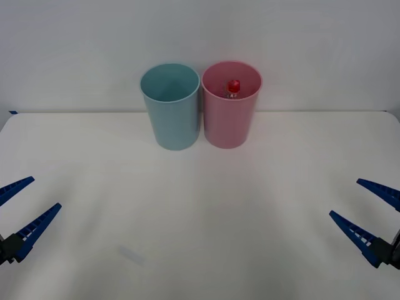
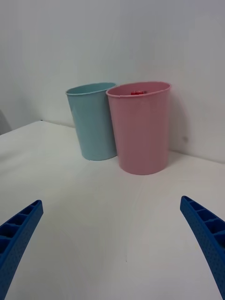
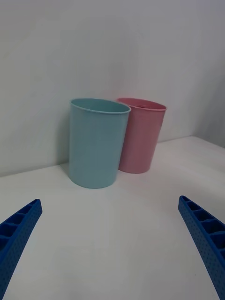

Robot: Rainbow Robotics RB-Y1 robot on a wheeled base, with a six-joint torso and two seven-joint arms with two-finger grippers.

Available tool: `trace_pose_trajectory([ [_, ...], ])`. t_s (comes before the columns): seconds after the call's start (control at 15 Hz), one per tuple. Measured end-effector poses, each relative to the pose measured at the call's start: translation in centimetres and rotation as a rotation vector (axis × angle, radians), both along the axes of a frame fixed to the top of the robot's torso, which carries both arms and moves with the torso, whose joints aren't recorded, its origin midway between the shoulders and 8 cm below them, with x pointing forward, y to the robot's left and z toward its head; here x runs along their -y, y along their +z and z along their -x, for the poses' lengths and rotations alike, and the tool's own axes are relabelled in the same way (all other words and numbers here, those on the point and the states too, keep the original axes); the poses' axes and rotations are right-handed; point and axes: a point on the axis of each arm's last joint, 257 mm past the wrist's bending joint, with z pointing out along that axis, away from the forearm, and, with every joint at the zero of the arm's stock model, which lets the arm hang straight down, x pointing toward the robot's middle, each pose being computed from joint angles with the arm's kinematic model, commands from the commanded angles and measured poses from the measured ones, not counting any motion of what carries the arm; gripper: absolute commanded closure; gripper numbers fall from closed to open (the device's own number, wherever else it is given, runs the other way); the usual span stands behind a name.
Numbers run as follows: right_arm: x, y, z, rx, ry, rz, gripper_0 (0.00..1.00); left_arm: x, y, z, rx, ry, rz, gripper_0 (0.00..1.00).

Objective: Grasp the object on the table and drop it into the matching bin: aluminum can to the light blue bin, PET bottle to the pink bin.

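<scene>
The PET bottle (image 1: 233, 87) was seen inside the pink bin (image 1: 229, 119), well apart from both end effectors; the left end effector (image 1: 22, 206) and right end effector (image 1: 364, 205) were held spread wide, empty, high over the table (image 1: 200, 212).

I see smooth, faintly sheened plastic on the pink bin (image 1: 230, 122) and light blue bin (image 1: 174, 119), a matt white table (image 1: 200, 206), and ribbed blue fingers (image 2: 206, 234).
</scene>
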Motion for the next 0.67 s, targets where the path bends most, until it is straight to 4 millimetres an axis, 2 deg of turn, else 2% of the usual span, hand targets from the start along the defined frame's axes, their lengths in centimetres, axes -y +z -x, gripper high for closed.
trace_pose_trajectory([
  [0.33, 1.2, -0.7, 2.5, -0.022, -0.015, -0.013, 0.0, 0.0, 0.0, 0.0, 0.0, 0.0, 0.0, 0.0],
  [0.67, 1.3, -0.9, 3.0, -0.021, -0.014, 0.0, 0.0, 0.0, 0.0, 0.0, 0.0, 0.0, 0.0, 0.0],
])
